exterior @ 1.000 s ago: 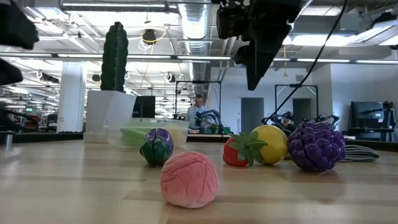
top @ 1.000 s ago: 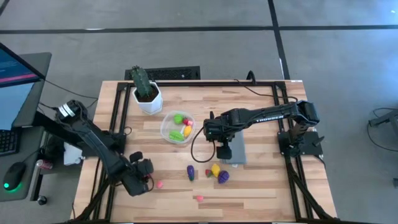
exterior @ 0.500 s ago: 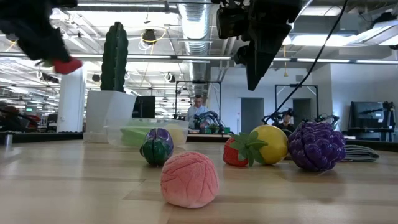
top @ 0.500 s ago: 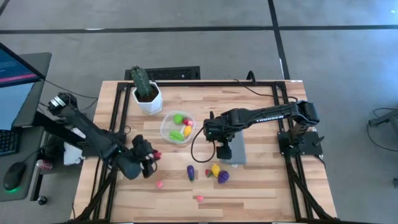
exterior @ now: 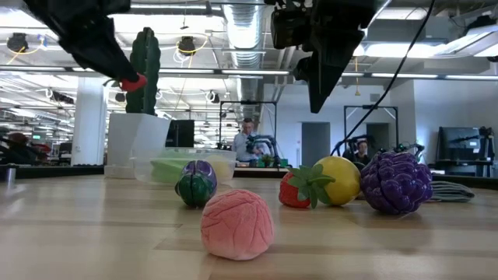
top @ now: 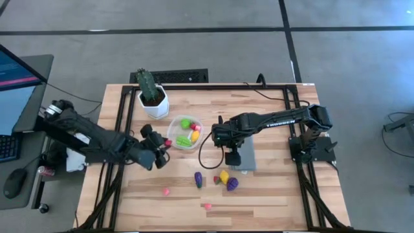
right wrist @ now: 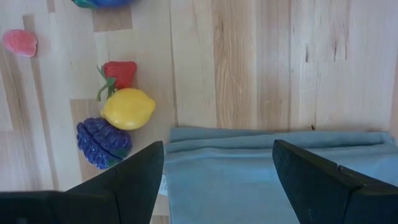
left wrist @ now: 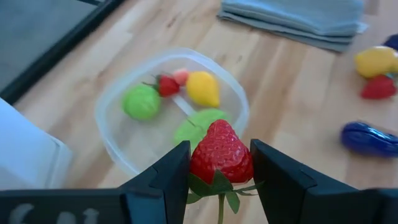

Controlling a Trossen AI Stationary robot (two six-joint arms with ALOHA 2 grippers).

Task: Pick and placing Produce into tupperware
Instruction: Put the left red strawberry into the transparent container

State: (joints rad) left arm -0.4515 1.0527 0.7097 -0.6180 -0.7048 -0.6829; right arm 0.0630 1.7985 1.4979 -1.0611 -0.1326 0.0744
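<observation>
Strawberry carried to tupperware.
Strawberry (left wrist: 220, 154) is pinched by left gripper (left wrist: 219, 167) fingers beside tupperware (left wrist: 118, 137) for drop-in; right gripper (right wrist: 217, 163) parked open above cloth (right wrist: 273, 174).

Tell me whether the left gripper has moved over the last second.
Yes. The left gripper, shut on a red strawberry, has travelled from the table's near-left area up toward the clear tupperware, and is now just beside its rim.
</observation>
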